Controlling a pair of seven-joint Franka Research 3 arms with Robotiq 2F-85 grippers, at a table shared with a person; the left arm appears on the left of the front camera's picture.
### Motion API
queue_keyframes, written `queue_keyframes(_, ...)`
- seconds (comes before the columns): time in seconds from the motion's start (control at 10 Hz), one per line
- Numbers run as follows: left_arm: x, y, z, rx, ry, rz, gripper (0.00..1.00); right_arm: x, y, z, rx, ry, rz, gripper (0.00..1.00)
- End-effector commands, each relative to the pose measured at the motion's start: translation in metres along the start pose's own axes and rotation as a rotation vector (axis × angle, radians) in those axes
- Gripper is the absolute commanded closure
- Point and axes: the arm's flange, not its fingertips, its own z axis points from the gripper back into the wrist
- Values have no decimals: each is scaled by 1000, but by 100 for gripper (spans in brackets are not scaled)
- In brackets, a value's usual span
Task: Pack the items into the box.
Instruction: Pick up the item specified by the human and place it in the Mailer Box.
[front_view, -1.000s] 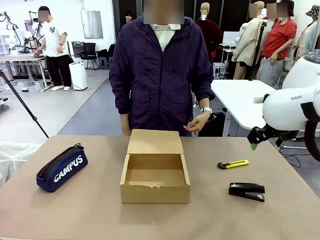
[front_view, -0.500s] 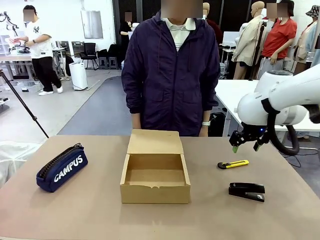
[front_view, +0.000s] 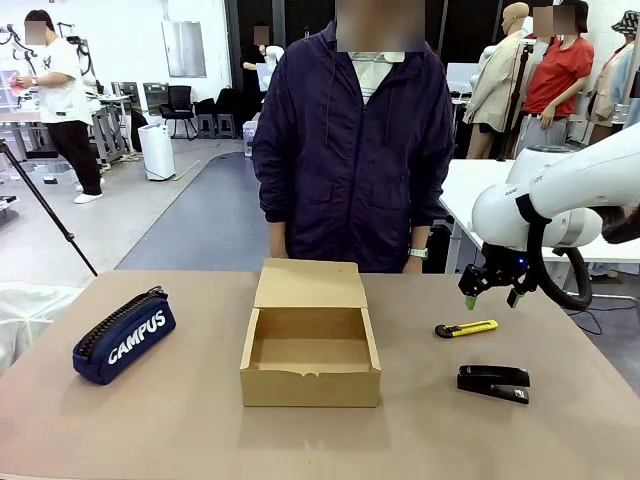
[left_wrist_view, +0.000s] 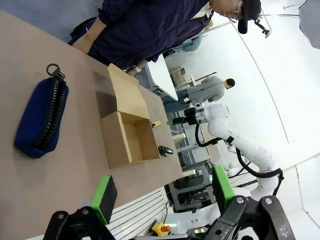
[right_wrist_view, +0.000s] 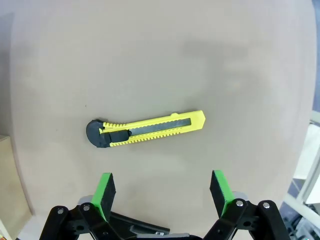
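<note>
Hovering over utility knife (right_wrist_view: 145, 129), right gripper (right_wrist_view: 162, 192) spread empty, left gripper (left_wrist_view: 162, 187) released too

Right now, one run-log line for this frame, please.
right fingers: open, over yellow-and-black utility knife; left fingers: open; small black stapler: on brown table; brown cardboard box: open, empty

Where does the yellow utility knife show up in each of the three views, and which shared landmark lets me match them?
Front view: the utility knife lies on the table, right of the box.
Left wrist view: a tiny yellow sliver right of the box.
Right wrist view: mid-picture, lying crosswise.
Shared landmark: the black stapler, close beside the knife in every view.
</note>
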Motion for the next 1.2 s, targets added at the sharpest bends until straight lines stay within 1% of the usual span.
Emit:
queue_keyframes(0.0,1,-2,0,-18,-9,-8,0,-2,1,-1,1,-22,0,0)
queue_keyframes(0.1,1,-2,0,-18,-9,-8,0,0,0,0,0,0,0,0)
queue_keyframes(0.2,1,-2,0,-18,-9,-8,0,3,6,2,127,-3,245,0)
queue_keyframes(0.3,1,-2,0,-18,-9,-8,0,2,13,7,272,17,684,0)
queue_keyframes(0.4,1,-2,0,-18,-9,-8,0,-4,15,7,222,130,1052,0)
queue_keyframes(0.5,1,-2,0,-18,-9,-8,0,-10,17,9,234,174,1278,0)
queue_keyframes(0.6,1,-2,0,-18,-9,-8,0,-17,22,12,228,160,1506,0)
queue_keyframes(0.7,1,-2,0,-18,-9,-8,0,-24,26,14,220,84,1688,0)
queue_keyframes(0.8,1,-2,0,-18,-9,-8,0,-29,28,15,210,-2,1786,0)
queue_keyframes(0.9,1,-2,0,-18,-9,-8,0,-31,28,12,171,0,1774,0)
queue_keyframes(1.0,1,-2,0,-18,-9,-8,0,-28,27,8,80,-21,1636,0)
queue_keyframes(1.1,1,-2,0,-18,-9,-8,0,-23,37,12,174,70,1223,0)
